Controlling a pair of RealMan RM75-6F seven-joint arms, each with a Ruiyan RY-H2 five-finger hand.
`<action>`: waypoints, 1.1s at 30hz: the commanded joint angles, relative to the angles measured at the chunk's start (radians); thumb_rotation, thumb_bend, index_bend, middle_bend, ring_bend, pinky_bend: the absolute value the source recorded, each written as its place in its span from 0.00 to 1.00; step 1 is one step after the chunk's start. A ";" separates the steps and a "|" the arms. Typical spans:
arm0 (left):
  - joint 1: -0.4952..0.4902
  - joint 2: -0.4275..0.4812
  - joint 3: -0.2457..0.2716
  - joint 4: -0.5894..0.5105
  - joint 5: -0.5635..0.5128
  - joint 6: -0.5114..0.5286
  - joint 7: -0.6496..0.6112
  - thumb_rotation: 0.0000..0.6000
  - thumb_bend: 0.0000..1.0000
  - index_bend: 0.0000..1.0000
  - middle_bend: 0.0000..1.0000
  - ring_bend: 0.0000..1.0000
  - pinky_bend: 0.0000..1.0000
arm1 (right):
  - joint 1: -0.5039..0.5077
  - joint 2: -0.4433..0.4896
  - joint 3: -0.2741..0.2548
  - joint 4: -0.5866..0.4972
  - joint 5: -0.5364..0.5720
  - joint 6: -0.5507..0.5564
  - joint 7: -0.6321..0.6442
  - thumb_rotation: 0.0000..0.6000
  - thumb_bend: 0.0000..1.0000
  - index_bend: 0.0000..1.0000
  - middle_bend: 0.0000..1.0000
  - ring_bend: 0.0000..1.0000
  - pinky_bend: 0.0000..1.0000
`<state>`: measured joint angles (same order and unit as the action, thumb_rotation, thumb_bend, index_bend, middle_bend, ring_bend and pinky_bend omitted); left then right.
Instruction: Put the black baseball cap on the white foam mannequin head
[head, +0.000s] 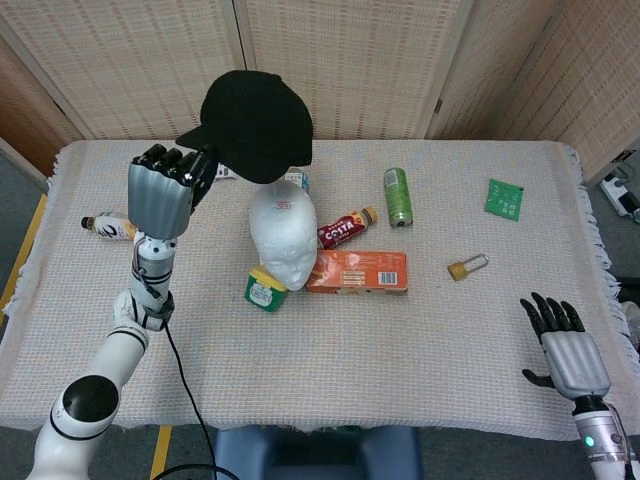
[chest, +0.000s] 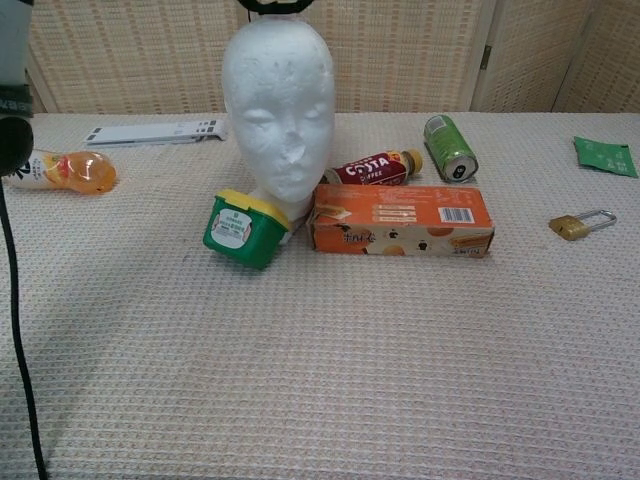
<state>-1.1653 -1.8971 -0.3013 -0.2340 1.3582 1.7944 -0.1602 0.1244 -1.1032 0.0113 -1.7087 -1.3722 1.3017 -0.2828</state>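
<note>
My left hand (head: 165, 188) is raised high and grips the black baseball cap (head: 254, 126) by its brim. The cap hangs in the air just above the top of the white foam mannequin head (head: 283, 233). In the chest view only the cap's lower edge (chest: 272, 6) shows at the top of the frame, right over the mannequin head (chest: 278, 110), which stands upright facing me. My left forearm (chest: 14, 70) crosses that view's left edge. My right hand (head: 566, 346) hovers low at the table's near right corner, fingers spread, holding nothing.
A green tub (chest: 240, 228) leans at the mannequin's base beside an orange box (chest: 400, 220). A Costa bottle (chest: 372, 168), a green can (chest: 449, 147), a padlock (chest: 578, 226), a green packet (chest: 604, 155), an orange drink bottle (chest: 62, 170) and a white strip (chest: 155, 131) lie around.
</note>
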 joint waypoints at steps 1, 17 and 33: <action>-0.040 -0.005 -0.005 -0.024 0.008 -0.001 0.030 1.00 0.52 0.73 1.00 1.00 1.00 | 0.002 0.003 0.005 0.002 0.007 -0.003 0.003 1.00 0.03 0.00 0.00 0.00 0.00; 0.090 -0.117 0.090 -0.011 0.068 -0.044 0.044 1.00 0.52 0.73 1.00 1.00 1.00 | -0.019 0.034 -0.014 -0.024 -0.068 0.050 0.047 1.00 0.03 0.00 0.00 0.00 0.00; 0.231 -0.143 0.130 0.052 0.083 -0.077 -0.058 1.00 0.53 0.73 1.00 1.00 1.00 | -0.022 0.024 -0.014 -0.020 -0.068 0.053 0.026 1.00 0.03 0.00 0.00 0.00 0.00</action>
<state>-0.9451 -2.0358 -0.1785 -0.1832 1.4357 1.7122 -0.2085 0.1033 -1.0788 -0.0026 -1.7288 -1.4394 1.3535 -0.2561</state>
